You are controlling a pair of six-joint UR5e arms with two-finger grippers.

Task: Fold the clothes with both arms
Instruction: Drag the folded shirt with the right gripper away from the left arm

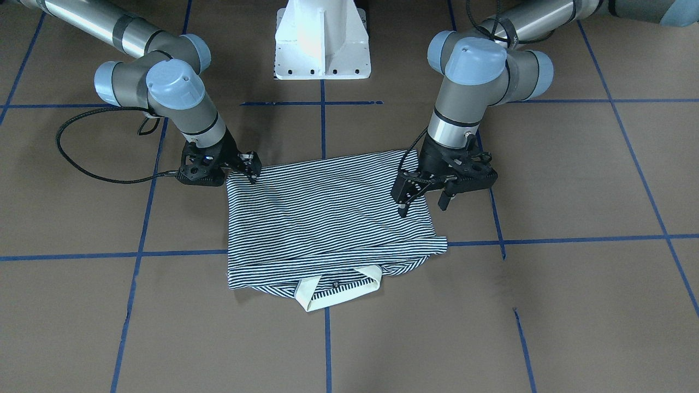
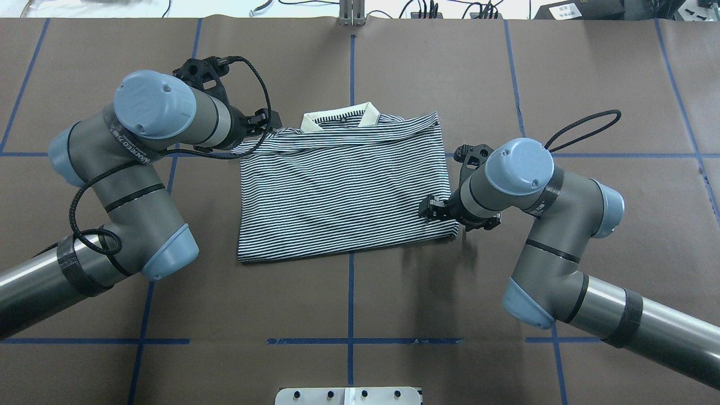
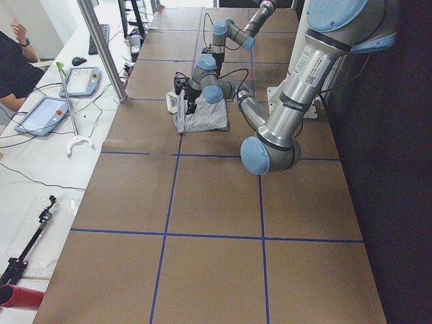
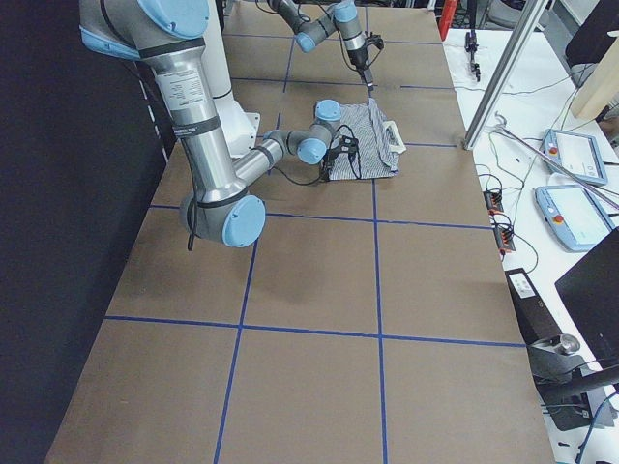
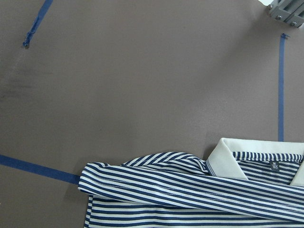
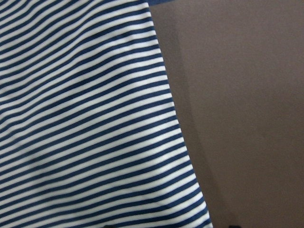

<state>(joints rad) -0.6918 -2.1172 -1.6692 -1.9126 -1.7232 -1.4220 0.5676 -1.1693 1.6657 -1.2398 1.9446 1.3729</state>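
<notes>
The striped polo shirt lies folded into a rectangle on the brown table, its cream collar on the side far from the robot. My left gripper hangs open just above the shirt's far-left corner. It holds nothing. The left wrist view shows that corner's folded-over edge and the collar. My right gripper is low at the near-right corner, fingers apart and tips touching the cloth. The right wrist view shows only stripes and bare table.
The white pedestal base stands behind the shirt on the robot's side. Blue tape lines grid the table. A side bench with tablets and a seated person runs along the far edge.
</notes>
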